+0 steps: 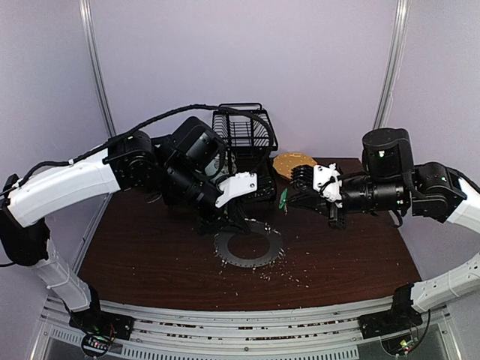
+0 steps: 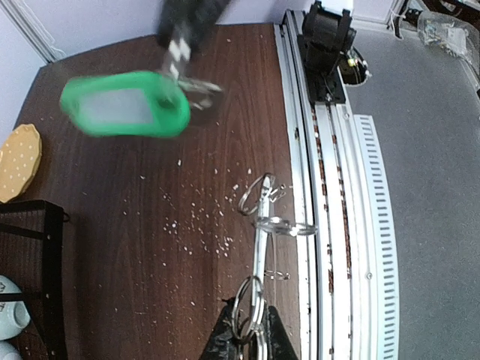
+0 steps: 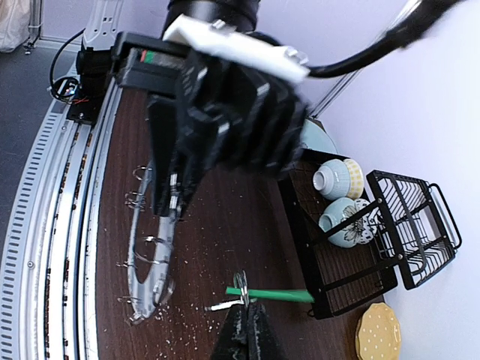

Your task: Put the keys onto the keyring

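Above mid-table, left gripper (image 2: 246,334) is clenched on the rim of the keyring (image 1: 247,262), which looks tipped up at that side. Right gripper (image 3: 244,330) is pinched shut on the green key (image 2: 124,103) by its small split ring; key hangs near the keyring's far-right edge, apart from it, not yet on. To do it well, left arm shd hold the disc steady w/ a free wire loop (image 2: 259,196) facing the key, right arm easing in slowly, lined up w/ the loop's gap. Nearby: black wire rack (image 1: 244,131), bowls (image 3: 337,184), yellow trivet (image 1: 292,161), pale crumbs (image 1: 289,274). Left arm's bulk crowds the approach; rack sits close behind
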`<state>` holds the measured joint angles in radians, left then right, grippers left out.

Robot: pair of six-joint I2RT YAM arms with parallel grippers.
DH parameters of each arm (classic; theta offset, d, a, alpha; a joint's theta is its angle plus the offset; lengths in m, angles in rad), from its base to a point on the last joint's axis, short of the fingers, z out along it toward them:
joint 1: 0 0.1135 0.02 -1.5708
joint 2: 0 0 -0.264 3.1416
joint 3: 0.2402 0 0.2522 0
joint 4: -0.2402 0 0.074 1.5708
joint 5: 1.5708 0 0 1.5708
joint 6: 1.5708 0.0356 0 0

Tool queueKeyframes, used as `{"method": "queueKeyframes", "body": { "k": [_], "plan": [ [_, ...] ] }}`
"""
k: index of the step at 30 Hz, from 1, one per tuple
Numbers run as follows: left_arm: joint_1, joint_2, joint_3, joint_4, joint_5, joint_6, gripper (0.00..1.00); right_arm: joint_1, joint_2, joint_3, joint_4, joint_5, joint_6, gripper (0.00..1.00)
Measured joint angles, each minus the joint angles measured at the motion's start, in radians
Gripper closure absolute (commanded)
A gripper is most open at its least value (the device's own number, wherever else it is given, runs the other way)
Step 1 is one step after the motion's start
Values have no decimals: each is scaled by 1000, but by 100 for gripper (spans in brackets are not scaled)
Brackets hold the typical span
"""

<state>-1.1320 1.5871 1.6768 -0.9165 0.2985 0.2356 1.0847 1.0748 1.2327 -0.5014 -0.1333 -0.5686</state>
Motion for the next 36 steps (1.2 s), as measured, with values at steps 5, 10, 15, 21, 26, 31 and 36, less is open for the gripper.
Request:
{"method": "queueKeyframes", "body": {
  "k": [5, 10, 15, 21, 26, 31, 36],
  "plan": [
    [0, 1, -4, -43, 21, 2, 100, -12, -3, 1, 3, -1, 0, 100],
    [0, 2, 59, -31, 65, -1, 100, -14, 18, 1, 2, -49, 1, 100],
    [0, 4, 70, -22, 74, -10, 100, -14, 35, 1, 1, -104, 0, 100],
    [0, 14, 70, -23, 75, -10, 100, -14, 29, -5, 16, -153, 0, 100],
    [0, 14, 70, -11, 73, -18, 100, -14, 1, -57, 100, -189, 48, 100],
    [-2, 8, 56, 34, 65, -43, 100, -17, -42, -194, 264, -189, 169, 100],
    [-4, 4, 49, 45, 69, -51, 100, -18, -67, -247, 329, -185, 226, 100]
  ]
}}
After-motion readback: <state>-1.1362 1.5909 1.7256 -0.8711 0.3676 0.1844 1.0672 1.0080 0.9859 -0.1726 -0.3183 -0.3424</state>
